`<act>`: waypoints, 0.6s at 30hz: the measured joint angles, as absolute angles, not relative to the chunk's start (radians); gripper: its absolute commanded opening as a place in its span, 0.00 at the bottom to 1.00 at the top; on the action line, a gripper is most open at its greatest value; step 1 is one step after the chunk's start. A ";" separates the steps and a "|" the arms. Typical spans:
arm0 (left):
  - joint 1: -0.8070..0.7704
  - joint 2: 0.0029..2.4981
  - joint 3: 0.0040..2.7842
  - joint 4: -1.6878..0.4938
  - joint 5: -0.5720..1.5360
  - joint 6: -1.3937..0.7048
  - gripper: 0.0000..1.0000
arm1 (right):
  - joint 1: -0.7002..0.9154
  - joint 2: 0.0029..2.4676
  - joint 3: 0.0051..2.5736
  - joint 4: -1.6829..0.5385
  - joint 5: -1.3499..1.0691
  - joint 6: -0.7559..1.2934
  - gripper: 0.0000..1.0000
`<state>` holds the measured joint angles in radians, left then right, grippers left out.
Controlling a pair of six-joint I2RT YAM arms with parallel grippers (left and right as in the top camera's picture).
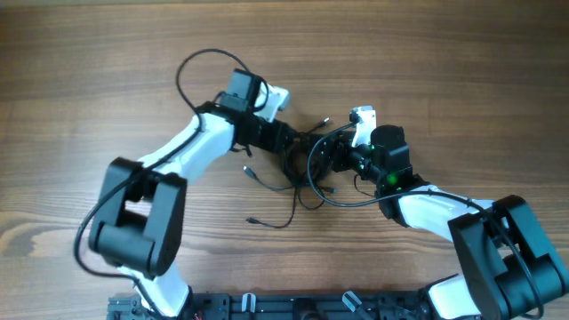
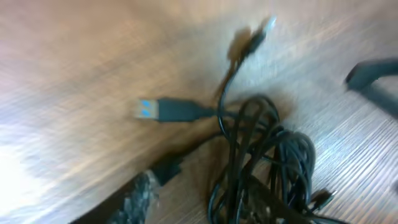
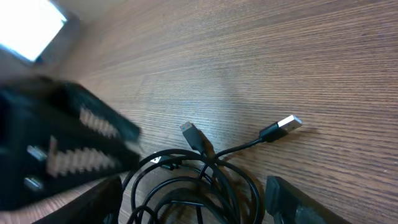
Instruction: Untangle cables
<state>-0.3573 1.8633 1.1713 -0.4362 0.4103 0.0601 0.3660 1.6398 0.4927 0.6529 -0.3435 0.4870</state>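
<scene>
Overhead top-down, wrist cams close, share cables (image 1: 302, 167)

White-black arms (image 1: 191, 142), looping black arm cable (image 1: 206, 52), perhaps a green light (image 1: 389, 184)

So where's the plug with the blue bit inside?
In the left wrist view, the blue plug lies flat on the wooden table, just left of the tangled cables, with its cord running right into the pile.
</scene>
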 measured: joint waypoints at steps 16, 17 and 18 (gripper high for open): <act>-0.455 1.860 1.202 -0.429 0.253 -0.375 0.67 | 0.366 1.640 0.493 0.654 -0.335 0.488 0.78; -0.466 1.871 1.202 -0.429 0.222 -0.396 0.66 | 0.366 1.640 0.493 0.654 -0.327 0.493 0.78; -0.472 1.881 1.202 -0.429 0.202 -0.408 0.63 | 0.366 1.640 0.493 0.653 -0.318 0.498 0.79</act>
